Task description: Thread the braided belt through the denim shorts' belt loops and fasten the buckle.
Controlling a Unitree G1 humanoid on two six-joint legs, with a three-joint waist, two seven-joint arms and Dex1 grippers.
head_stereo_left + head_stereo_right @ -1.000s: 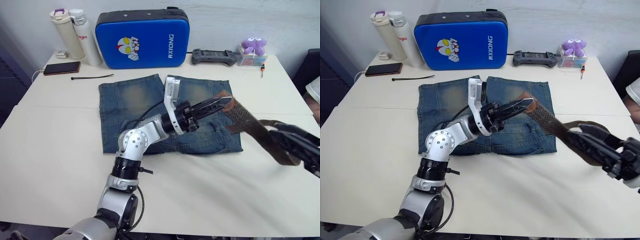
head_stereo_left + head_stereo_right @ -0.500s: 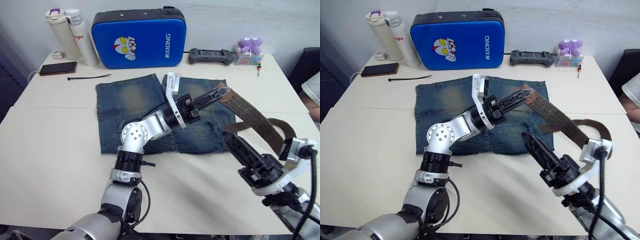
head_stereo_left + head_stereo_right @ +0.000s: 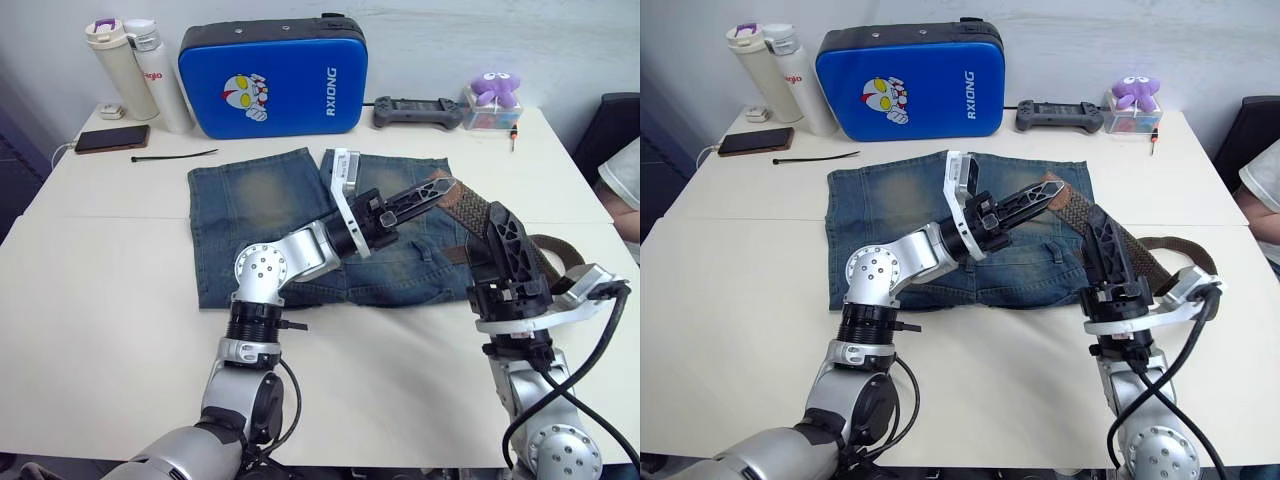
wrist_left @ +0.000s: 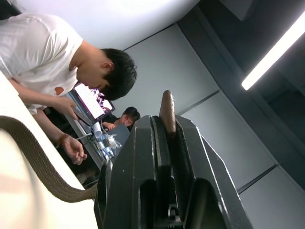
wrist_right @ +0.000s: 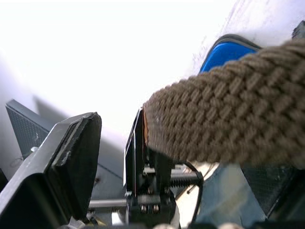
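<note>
Faded blue denim shorts with pale worn patches, brown braided belt (woven texture), bright blue case far behind.

One braided belt, one denim shorts, two bottles.

My arms are silver, round-jointed, trailing black cables — each ends in a white bracket and black two-fingered gripper

The left pincer has its two black fingers clamped together on the dark tip of the braided belt, which pokes out beyond them. The woven strap curves across the pale table. Behind, a person in a white shirt leans over
</note>
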